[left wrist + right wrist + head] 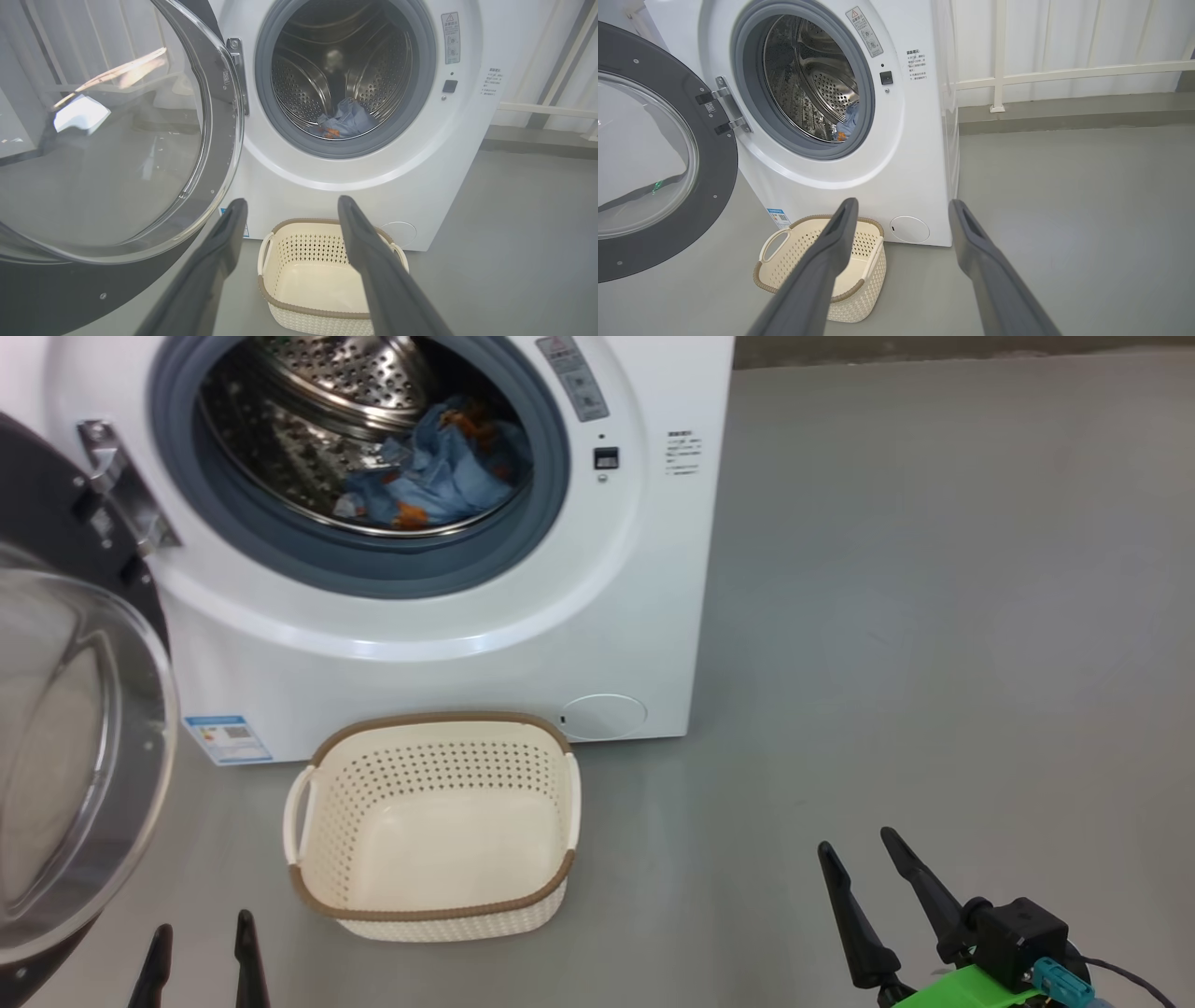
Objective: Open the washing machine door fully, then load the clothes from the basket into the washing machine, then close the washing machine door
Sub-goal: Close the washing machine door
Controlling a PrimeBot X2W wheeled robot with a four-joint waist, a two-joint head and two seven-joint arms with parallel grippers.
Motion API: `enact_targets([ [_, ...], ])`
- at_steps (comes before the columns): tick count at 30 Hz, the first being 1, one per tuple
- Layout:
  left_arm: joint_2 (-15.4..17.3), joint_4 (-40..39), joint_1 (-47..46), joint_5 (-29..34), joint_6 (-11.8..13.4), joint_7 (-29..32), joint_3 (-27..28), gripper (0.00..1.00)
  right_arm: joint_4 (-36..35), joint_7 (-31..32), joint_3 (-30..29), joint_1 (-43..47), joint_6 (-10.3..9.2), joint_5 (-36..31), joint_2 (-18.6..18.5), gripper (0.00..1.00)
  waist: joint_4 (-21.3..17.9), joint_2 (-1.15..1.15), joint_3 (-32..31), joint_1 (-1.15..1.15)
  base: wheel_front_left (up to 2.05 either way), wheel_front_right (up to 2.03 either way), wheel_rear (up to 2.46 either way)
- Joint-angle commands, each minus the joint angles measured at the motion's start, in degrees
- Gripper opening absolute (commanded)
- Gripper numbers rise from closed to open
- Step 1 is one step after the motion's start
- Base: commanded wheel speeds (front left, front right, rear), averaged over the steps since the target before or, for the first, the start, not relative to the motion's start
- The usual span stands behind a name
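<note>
Nearest to me, my left gripper (203, 929) sits at the lower left of the head view with its two dark fingers spread apart and nothing between them. My right gripper (857, 845) is at the lower right, its fingers likewise wide apart and holding nothing, both hanging over the grey floor (887, 616). Just past my left fingers the basket (439, 719) stands upright on the floor, its cream bottom bare under the brown rim, one handle to each side. It sits right in front of the washing machine (448, 644), close to the white front panel without clearly touching it. A small blue label (227, 739) is low on that panel to the basket's left, and a round white flap (604, 717) is to its right. On my left the washing machine door (75, 728) is swung wide open on its metal hinge (126, 490), with the bulging glass bowl facing me inside its black ring. Beyond it the grey rubber seal (373, 565) rings the open mouth of the steel drum (327, 392). The clothes (439, 476) lie crumpled at the bottom of the drum, blue cloth with orange-brown prints. I cannot make out a cream-white garment among the folds.
</note>
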Motion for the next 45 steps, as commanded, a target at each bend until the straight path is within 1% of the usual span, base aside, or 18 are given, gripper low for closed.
enact_targets([
  [1,0.21,-1.33,-1.86,0.01,0.58,-0.37,1.68,1.0,-1.21,-0.27,1.44,-1.21,0.09,-0.38,-0.42,1.0,1.05,0.0,-0.08,0.0,0.0,0.0,0.0],
  [12,0.21,-1.64,-1.25,-1.03,1.17,-0.37,1.33,1.0,-1.0,-0.27,2.12,-1.58,0.09,-0.27,-0.6,1.0,7.25,0.0,0.27,0.0,0.0,0.0,0.0],
  [28,0.21,-1.2,-1.32,-2.96,3.02,-0.37,0.61,1.0,-0.88,-0.27,2.5,-1.87,0.09,-0.32,-1.67,1.0,18.09,0.0,1.51,0.0,0.0,0.0,0.0],
  [45,0.21,-1.01,-0.73,-4.56,4.81,-0.37,-0.07,1.0,-0.25,-0.27,4.2,-2.87,0.09,-0.26,-2.52,1.0,24.23,0.0,2.0,0.0,0.0,0.0,0.0],
])
